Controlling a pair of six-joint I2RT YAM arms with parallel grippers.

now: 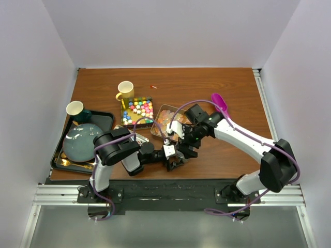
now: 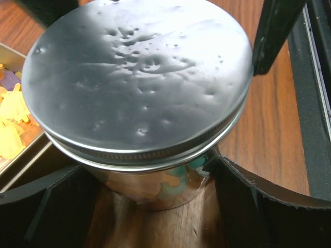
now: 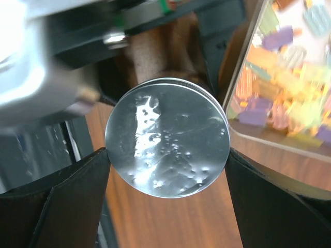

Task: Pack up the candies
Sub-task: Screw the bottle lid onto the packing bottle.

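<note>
My left gripper (image 2: 155, 206) is clamped around the glass body of a jar (image 2: 155, 188) standing on the table (image 2: 269, 134). My right gripper (image 3: 166, 155) pinches the jar's metal lid (image 3: 166, 137) across the rim, one finger on each side. The jar is stiff, smooth and breakable, so I judge it wants a firm, low hold on the body rather than a crushing one. The lid is thin, dimpled sheet metal, slick on top, and is best held by its ribbed edge. The candies (image 1: 138, 109) lie loose in open metal trays (image 3: 279, 163) just beyond the jar. They are small and light, so they are better scooped than pinched. Coloured patches show through the glass, but I cannot tell whether they are candies inside or only reflections.
</note>
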